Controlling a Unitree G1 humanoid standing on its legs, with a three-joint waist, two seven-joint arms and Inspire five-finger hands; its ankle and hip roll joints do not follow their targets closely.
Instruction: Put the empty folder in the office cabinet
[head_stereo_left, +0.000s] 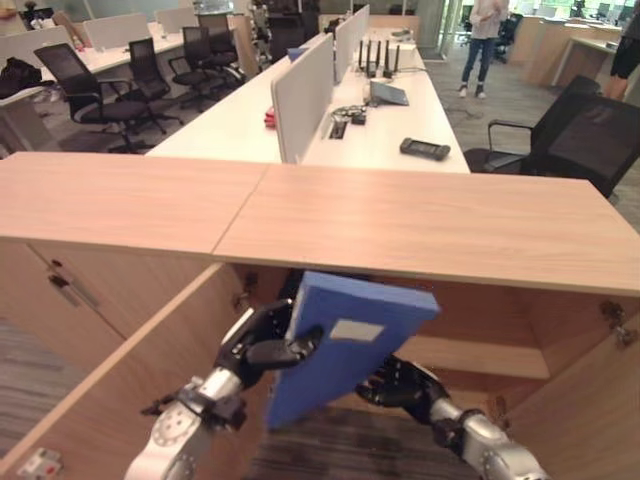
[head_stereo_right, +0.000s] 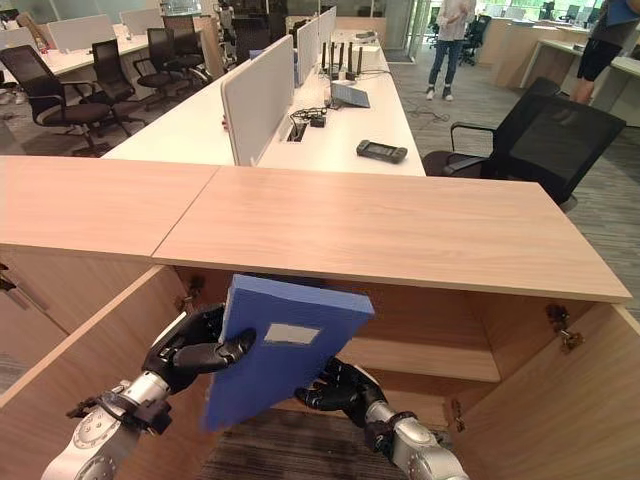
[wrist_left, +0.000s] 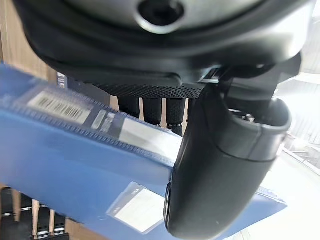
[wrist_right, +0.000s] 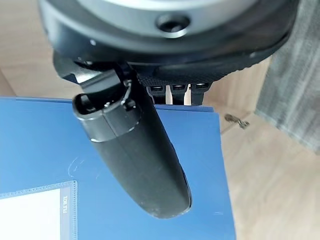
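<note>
Folder (head_stereo_left: 340, 345) is blue, tilted, held in front of the open cabinet (head_stereo_left: 420, 225), just under its top surface. My left hand (head_stereo_left: 262, 345) clamps its left edge, thumb across the front cover, fingers behind. My right hand (head_stereo_right: 335, 385) is open below, not yet gripping; the wrist view shows its thumb (wrist_right: 137, 160) lying on the cover and fingers (wrist_right: 177, 92) curled past the edge. Folder hides little of the right hand in the head views. Shelf (head_stereo_right: 420, 360) inside is partly blocked; probably bare, can't confirm. Cabinet's left door (head_stereo_left: 110, 390) is cut off at the frame edge.
</note>
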